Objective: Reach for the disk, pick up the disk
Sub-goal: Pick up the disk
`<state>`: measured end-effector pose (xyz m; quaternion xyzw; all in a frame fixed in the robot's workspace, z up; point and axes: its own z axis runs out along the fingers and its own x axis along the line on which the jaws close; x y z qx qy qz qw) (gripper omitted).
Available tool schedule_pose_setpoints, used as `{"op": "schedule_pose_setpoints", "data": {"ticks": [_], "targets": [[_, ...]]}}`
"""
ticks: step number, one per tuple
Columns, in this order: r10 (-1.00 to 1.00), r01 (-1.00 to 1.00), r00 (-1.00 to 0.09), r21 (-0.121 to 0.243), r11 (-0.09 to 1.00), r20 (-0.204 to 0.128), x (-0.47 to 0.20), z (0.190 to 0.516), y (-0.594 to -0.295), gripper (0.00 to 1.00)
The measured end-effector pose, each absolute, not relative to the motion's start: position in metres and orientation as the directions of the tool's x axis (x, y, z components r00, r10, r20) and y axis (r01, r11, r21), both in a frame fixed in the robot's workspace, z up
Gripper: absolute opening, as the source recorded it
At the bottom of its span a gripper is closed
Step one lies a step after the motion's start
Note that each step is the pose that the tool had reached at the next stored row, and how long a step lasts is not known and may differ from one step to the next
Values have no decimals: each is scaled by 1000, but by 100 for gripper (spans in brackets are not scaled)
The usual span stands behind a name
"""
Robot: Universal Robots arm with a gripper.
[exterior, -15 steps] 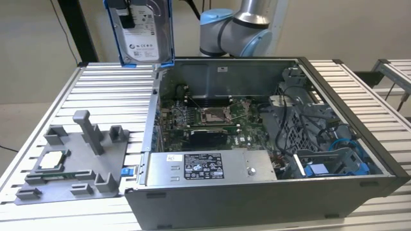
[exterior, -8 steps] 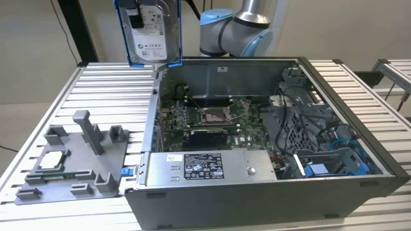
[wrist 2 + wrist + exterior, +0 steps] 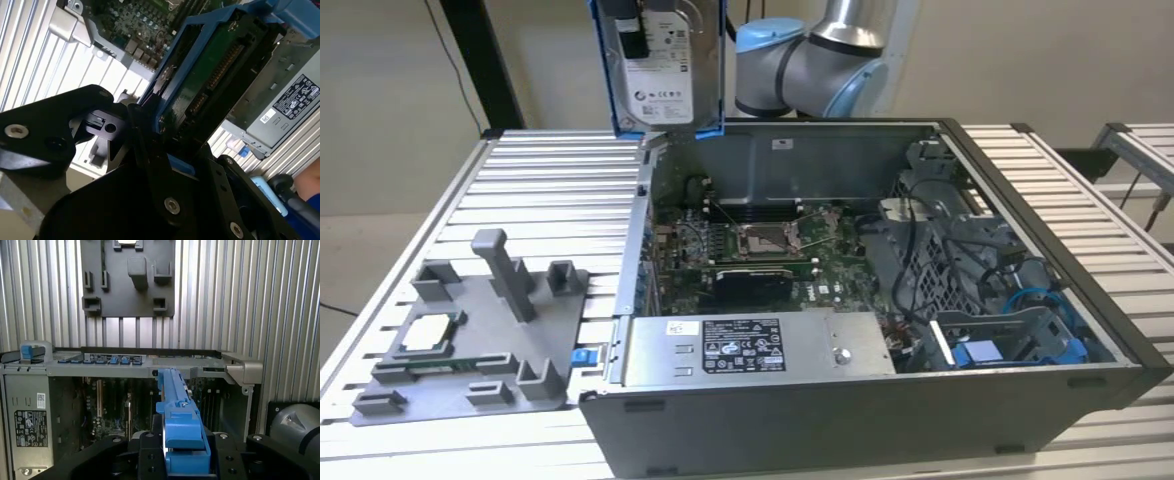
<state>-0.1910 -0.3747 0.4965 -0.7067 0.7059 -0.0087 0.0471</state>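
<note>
The disk hangs upright in the air above the back left corner of the open computer case. Its white label faces the exterior view, with blue rails down both sides. My gripper is shut on the disk's upper end. In the second wrist view the disk shows its green circuit side inside the blue frame, clamped between black fingers. In the first wrist view the disk's blue rail stands edge-on between the black gripper parts, above the case interior.
The case lies open on a slatted metal table, with the motherboard and a power supply inside. At the exterior view's left is a grey fixture plate holding a small silver chip. The arm's base stands behind the case.
</note>
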Motion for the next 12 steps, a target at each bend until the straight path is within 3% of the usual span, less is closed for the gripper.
{"op": "schedule_pose_setpoints", "data": {"ticks": [12], "targets": [[-999, -997, 3, -78, 1, -54, -154, 497, -375, 0]]}}
